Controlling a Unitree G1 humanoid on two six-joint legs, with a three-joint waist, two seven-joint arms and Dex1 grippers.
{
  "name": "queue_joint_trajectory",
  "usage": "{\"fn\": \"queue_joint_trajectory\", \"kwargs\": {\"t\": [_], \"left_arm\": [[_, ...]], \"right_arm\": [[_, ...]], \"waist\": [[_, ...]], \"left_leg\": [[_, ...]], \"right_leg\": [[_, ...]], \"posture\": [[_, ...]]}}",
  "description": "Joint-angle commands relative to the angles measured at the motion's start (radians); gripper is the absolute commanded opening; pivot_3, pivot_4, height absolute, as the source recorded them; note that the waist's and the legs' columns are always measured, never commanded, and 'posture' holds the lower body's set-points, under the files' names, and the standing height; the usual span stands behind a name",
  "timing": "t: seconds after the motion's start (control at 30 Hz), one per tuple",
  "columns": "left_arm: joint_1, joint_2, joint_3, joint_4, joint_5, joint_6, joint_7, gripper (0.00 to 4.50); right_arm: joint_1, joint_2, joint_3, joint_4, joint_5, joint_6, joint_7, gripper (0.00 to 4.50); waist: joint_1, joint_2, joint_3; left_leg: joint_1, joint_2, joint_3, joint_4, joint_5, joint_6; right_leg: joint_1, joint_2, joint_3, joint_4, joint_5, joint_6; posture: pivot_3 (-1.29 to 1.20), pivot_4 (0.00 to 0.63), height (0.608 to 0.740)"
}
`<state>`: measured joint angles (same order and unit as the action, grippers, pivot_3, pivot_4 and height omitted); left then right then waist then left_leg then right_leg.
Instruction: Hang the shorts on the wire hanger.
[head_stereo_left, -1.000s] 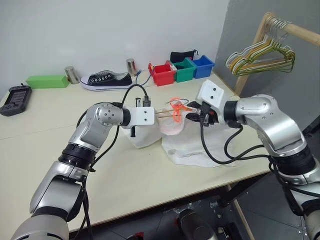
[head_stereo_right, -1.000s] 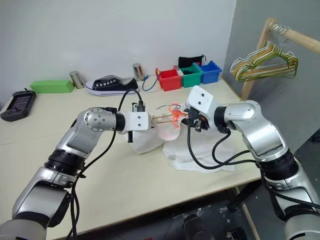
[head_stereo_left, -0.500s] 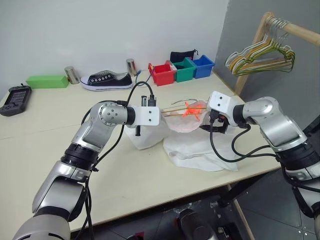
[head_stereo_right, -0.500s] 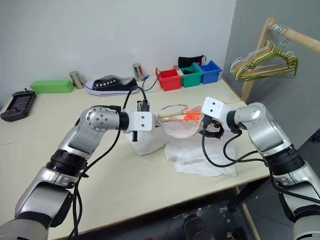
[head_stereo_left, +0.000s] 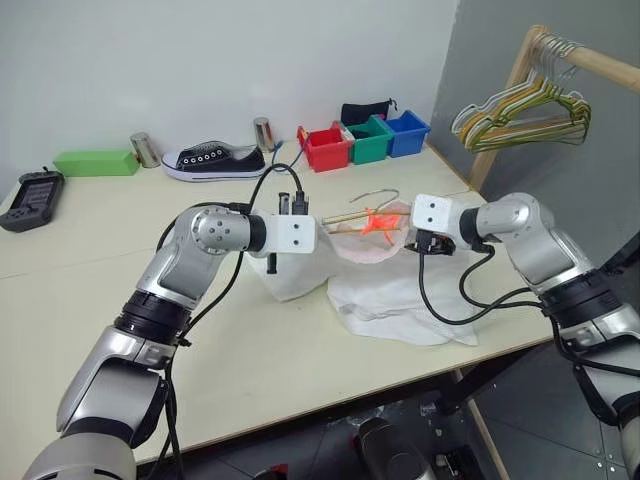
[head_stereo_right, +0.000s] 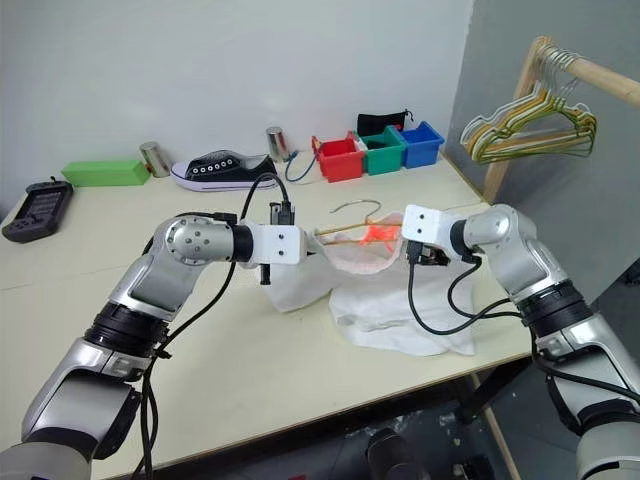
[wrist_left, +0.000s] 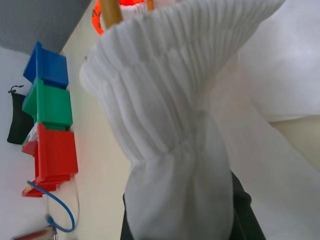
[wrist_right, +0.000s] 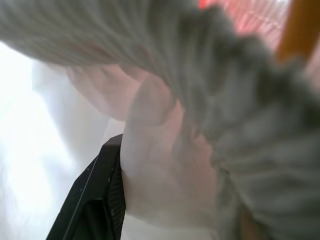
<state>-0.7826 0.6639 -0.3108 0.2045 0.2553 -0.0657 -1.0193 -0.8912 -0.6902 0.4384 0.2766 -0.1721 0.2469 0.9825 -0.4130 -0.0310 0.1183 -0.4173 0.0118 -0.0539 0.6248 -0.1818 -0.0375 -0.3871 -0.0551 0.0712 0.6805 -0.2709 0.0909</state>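
The white shorts (head_stereo_left: 390, 295) lie heaped on the table's right part, with the gathered waistband lifted off it. My left gripper (head_stereo_left: 318, 238) is shut on the waistband's left end, and the bunched elastic (wrist_left: 165, 125) rises between its fingers. The wire hanger (head_stereo_left: 350, 217) is a thin tan bar running through the raised waistband, with its hook (head_stereo_left: 378, 194) standing above. An orange-red mark (head_stereo_left: 378, 221) sits by the bar. My right gripper (head_stereo_left: 412, 243) is at the waistband's right end, pressed into the fabric (wrist_right: 165, 165). The cloth hides its grip.
A bunch of green, yellow and beige hangers (head_stereo_left: 520, 115) hangs on a wooden rail at the right. Red (head_stereo_left: 325, 147), green (head_stereo_left: 368, 140) and blue (head_stereo_left: 405, 130) bins, a black shoe (head_stereo_left: 212, 158), two cans and a green block (head_stereo_left: 95, 162) line the back. The table edge runs just right of the shorts.
My right gripper has swung down and out to the right, from beside the hanger's bar to the waistband's right end. The waistband now spans wider. The left gripper has held still.
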Motion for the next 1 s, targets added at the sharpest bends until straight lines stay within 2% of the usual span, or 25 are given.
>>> {"fn": "queue_joint_trajectory", "kwargs": {"t": [0.03, 0.47, 0.53, 0.7, 1.0], "left_arm": [[-0.023, 0.007, 0.022, -0.050, -0.017, -0.046, 0.004, 0.01], [-0.056, 0.008, 0.010, 0.024, 0.012, -0.121, 0.030, 0.01], [-0.060, 0.005, 0.008, 0.031, 0.015, -0.126, 0.033, 0.01], [-0.069, 0.008, 0.004, 0.056, 0.028, -0.154, 0.035, 0.01], [-0.071, 0.013, 0.000, 0.073, 0.044, -0.178, 0.034, 0.01]], "right_arm": [[-0.030, -0.002, -0.044, 0.018, -0.015, -0.006, -0.004, 2.51], [0.004, -0.034, -0.083, -0.068, 0.024, 0.042, 0.063, 2.48], [0.011, -0.035, -0.089, -0.091, 0.033, 0.058, 0.080, 3.16], [0.010, -0.049, -0.094, -0.128, 0.023, 0.078, 0.091, 4.20], [-0.026, -0.062, -0.102, -0.107, 0.019, 0.080, 0.113, 4.20]], "waist": [[0.000, 0.000, 0.000], [0.000, 0.000, 0.000], [-0.001, 0.000, 0.000], [-0.002, 0.000, 0.000], [-0.003, 0.000, 0.000]], "left_leg": [[0.000, 0.000, 0.000, 0.000, 0.000, 0.000], [0.000, 0.000, 0.000, 0.000, 0.000, 0.000], [0.000, 0.000, 0.000, 0.001, 0.000, 0.000], [0.000, 0.000, -0.001, 0.001, 0.000, 0.000], [0.000, 0.000, 0.000, 0.001, 0.000, 0.000]], "right_leg": [[0.000, 0.000, 0.000, 0.000, 0.000, 0.000], [0.000, 0.000, 0.000, 0.000, 0.000, 0.000], [0.000, 0.000, 0.000, 0.000, 0.000, 0.000], [0.001, 0.000, 0.000, 0.000, 0.000, 0.000], [0.001, 0.000, 0.000, 0.001, 0.000, 0.000]], "posture": [[-0.28, 0.031, 0.740], [-0.31, 0.026, 0.740], [-0.31, 0.026, 0.740], [-0.31, 0.029, 0.740], [-0.31, 0.032, 0.740]]}}
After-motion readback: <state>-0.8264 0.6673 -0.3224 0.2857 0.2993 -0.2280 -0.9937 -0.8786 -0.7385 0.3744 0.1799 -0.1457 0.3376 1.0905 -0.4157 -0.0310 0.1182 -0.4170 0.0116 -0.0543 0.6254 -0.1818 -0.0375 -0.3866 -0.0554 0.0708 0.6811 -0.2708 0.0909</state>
